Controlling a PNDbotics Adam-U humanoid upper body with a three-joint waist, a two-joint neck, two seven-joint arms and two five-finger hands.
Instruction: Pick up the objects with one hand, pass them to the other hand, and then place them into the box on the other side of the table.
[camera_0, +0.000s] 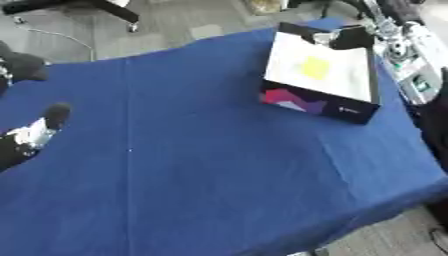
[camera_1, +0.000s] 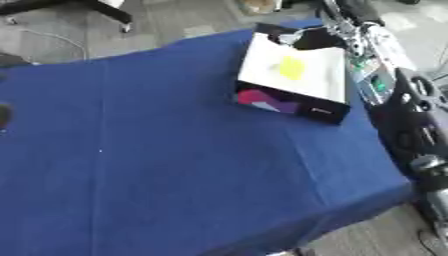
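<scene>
Bench (camera_0: 219, 165): covered in blue cloth, lying askew in view.
Box (camera_0: 319, 75): open, white inside, dark printed front wall; stands at the far right part of the bench.
Yellow object (camera_0: 315, 67): lies inside the box, on its white floor; kind not discernible.
Right hand (camera_0: 337, 37): at the box's far rim, above the opening; blurred, possibly relaxed, fingers cannot be told.
Left hand (camera_0: 35, 131): at the left edge over the bench, holding nothing visible; finger state unclear.

No lettering can be read anywhere. The box (camera_0: 320, 75) has a red and purple pattern on its dark side wall, plus a small pale mark (maybe a logo, too blurred to make out). A yellow patch (camera_0: 315, 67) inside bears nothing legible.
</scene>
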